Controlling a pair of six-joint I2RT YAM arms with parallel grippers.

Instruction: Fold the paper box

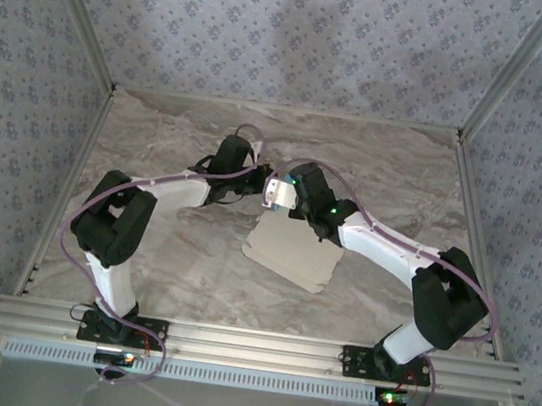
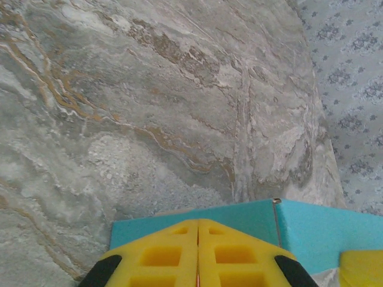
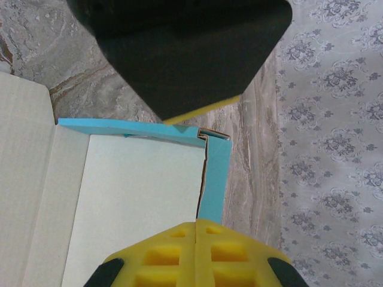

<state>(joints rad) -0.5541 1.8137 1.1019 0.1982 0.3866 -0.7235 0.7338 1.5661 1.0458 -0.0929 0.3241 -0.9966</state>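
Grey-brown marbled surface, boxed in by pale floral-wallpaper walls. Both arms meet near mid-surface.

Right hand: yellow fingers clenched. The upright blue side wall of the paper box (thin die-cut cardboard, beige one face, light blue the other) runs edge-on straight into the seam between them. Reads as clamped on that wall.

Left hand: yellow fingers flush together, tips right at the blue far wall. Cannot tell whether any card is pinched. In the right wrist view its black body sits over the corner where the two blue walls meet.

Outward from that corner: both walls stand up, blue face out. The beige floor panel lies inside them. Flat beige flaps lie beyond the floor panel, on the side away from the clamped wall.

From above, the box lies beige side up at centre, between the arms. Raised end is far, under the hands, and the flat end points toward the arm bases. Long axis runs roughly far-to-near, near edge skewed a little to the right. The arms cover the far part, so exact proportions are unclear.
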